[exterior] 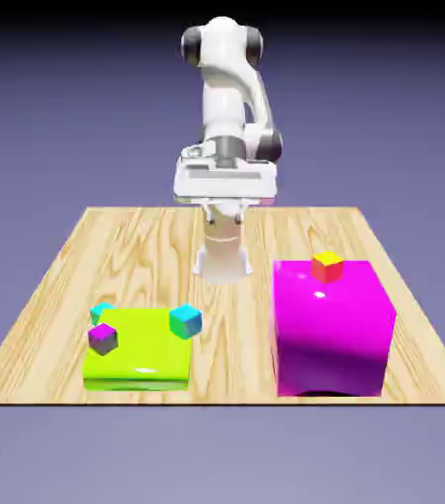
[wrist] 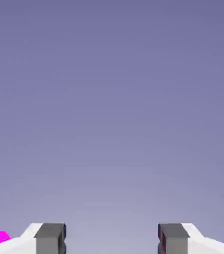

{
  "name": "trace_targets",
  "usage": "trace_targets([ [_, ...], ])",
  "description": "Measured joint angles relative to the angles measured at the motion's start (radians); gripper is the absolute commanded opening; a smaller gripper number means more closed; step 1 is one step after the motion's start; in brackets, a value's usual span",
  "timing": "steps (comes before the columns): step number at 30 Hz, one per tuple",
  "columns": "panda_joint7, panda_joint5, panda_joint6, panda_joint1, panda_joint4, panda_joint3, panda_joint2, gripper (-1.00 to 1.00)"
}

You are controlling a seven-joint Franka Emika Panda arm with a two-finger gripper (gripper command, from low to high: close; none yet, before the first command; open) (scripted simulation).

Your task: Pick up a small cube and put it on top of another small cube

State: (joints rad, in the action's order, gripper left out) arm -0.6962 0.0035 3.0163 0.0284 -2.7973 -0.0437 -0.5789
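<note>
We saw the claw (wrist: 112, 239) spread, pinching nothing. Main risk — mistaking one cyan cube (exterior: 185, 322) for its near-twin (exterior: 101, 312), partly hidden behind the purple-topped cube (exterior: 102, 340).

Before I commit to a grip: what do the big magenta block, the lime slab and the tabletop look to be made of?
Magenta block: glossy, perhaps plastic; small highlight, smooth shading.
Lime slab: also glossy, plastic-like; bright streak along its front edge.
Tabletop: pale wood, or a wood print; wavy grain shows.
</note>
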Motion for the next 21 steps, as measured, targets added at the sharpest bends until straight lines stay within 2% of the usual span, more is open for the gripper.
trace_targets([
  [21, 0.780, 0.061, -0.360, 0.285, 0.221, -0.761, -0.155, 0.00],
])
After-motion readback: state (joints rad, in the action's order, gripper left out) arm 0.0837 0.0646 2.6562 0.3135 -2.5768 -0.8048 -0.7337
